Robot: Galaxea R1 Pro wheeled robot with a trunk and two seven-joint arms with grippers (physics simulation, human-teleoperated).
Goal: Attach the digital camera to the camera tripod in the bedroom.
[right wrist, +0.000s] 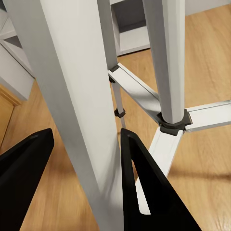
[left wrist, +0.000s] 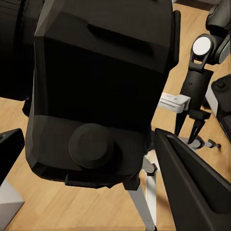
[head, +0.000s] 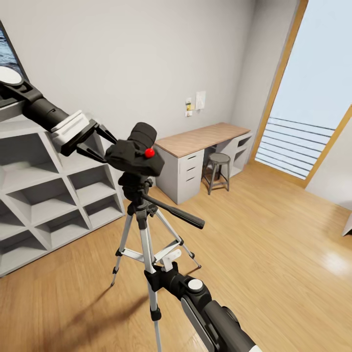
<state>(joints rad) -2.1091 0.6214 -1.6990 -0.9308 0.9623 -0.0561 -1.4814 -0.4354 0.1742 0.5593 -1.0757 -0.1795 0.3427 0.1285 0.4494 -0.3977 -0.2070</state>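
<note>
At the far left stand the white cube shelves point(head: 44, 195) against the pale grey wall; the left gripper point(head: 100, 142) reaches out before them, its black fingers spread apart, their tips at the left end of the small boxy matte-black digital camera point(head: 137, 155) with the red round button point(head: 149, 152); the left wrist view has one dark finger either side of the camera's body point(left wrist: 103, 91), whether they press it cannot be told; the camera sits atop the black head of the tall silver-legged camera tripod point(head: 142, 220), which stands on the light wood plank floor point(head: 274, 254), its long black pan handle point(head: 176, 212) pointing right; lower down, the right gripper point(head: 157, 274) is clamped on the tripod's near leg point(right wrist: 82, 120), a black finger on each side; further right a wood-topped grey counter point(head: 200, 139) and a round grey stool point(head: 218, 171) stand by the wall.
</note>
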